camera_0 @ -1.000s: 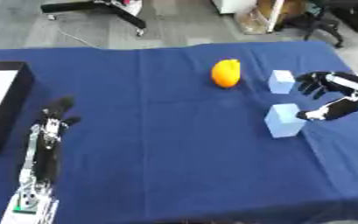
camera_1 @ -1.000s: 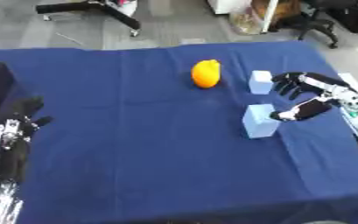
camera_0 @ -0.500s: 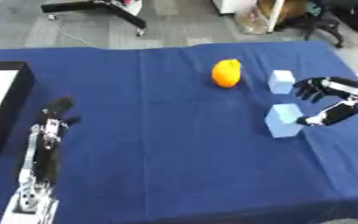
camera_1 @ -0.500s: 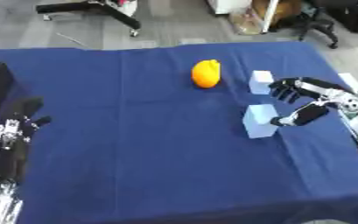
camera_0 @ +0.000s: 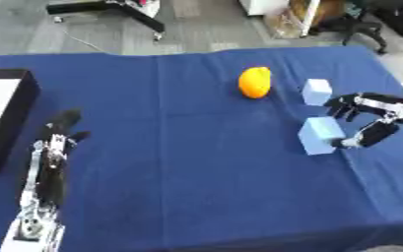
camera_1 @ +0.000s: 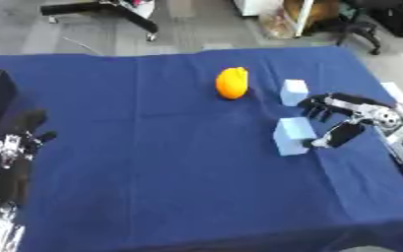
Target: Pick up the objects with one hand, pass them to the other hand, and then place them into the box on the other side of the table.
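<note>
On the table's right | right robot hand (camera_1: 347, 120) spread beside pale blue block (camera_1: 293, 136) | no readable writing

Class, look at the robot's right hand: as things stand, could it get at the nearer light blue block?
Probably yes. The right hand is open right beside the nearer light blue block, its thumb by the block's side, and nothing lies between them; the other block and the orange fruit sit farther off.

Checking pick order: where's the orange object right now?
The orange object sits on the far right half of the blue table, just left of the farther light-blue block and beyond the nearer light-blue block, untouched by the right hand.
</note>
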Motion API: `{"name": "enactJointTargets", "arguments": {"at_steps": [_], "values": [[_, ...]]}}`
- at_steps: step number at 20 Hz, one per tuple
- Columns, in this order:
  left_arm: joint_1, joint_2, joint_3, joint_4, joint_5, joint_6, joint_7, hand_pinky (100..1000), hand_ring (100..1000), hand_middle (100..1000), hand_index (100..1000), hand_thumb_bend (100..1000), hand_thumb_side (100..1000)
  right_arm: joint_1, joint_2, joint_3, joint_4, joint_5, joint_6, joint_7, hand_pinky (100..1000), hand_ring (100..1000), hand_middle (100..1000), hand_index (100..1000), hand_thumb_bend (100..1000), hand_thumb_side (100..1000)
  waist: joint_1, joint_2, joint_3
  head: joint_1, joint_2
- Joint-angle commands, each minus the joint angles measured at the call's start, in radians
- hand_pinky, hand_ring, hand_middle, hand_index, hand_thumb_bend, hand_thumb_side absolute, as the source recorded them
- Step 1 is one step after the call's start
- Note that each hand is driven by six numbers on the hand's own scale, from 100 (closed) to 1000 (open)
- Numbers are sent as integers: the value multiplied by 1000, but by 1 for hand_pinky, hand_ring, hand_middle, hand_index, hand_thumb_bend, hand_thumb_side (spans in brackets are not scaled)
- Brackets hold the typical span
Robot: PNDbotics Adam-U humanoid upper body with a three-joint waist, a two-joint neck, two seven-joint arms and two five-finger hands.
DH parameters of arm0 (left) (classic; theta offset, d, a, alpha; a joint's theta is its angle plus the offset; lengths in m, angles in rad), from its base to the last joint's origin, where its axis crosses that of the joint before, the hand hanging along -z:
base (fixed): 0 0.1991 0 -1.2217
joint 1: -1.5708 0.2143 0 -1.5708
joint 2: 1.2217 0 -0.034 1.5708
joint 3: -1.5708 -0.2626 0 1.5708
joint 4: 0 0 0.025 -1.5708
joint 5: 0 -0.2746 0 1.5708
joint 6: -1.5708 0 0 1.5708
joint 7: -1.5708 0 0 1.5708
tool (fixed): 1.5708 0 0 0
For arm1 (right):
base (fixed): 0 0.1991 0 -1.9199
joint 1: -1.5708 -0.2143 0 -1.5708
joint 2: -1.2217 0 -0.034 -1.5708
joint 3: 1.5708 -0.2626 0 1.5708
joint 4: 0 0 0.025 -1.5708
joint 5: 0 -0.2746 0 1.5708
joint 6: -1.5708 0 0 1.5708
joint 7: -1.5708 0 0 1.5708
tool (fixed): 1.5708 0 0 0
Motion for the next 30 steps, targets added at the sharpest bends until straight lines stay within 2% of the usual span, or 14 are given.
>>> {"name": "enactJointTargets", "arguments": {"at_steps": [1, 7, 13, 19, 24, 30], "values": [[-9, 7, 1, -20, 1, -2, -4, 785, 902, 808, 806, 266, 753, -23, -20, -1, -1, 14, -7, 8, 727, 784, 752, 898, 455, 148, -1, -12, 1, -3, -2], [-9, 7, 0, -20, 1, -2, -5, 785, 902, 808, 807, 266, 754, -26, -13, 2, 6, 28, -13, 14, 728, 783, 742, 874, 451, 139, -1, -11, 1, -5, -2], [-9, 6, 0, -19, 1, -2, -5, 785, 902, 807, 807, 267, 754, -28, -7, 3, 13, 37, -16, 17, 728, 782, 731, 814, 444, 129, -1, -11, 2, -5, -2], [-9, 6, 1, -19, 0, -2, -5, 785, 901, 807, 808, 267, 754, -27, -4, 4, 16, 38, -16, 16, 725, 778, 713, 690, 436, 127, -1, -11, 2, -5, -2], [-9, 6, 1, -19, 0, -2, -4, 785, 901, 807, 808, 266, 754, -26, -1, 4, 15, 34, -14, 10, 721, 773, 701, 623, 423, 127, -1, -10, 1, -4, -2], [-9, 6, 1, -18, 1, -2, -4, 785, 900, 807, 808, 266, 754, -25, 2, -2, 1, 30, -15, -46, 699, 738, 629, 452, 350, 100, -1, -11, 1, -3, -2]]}}
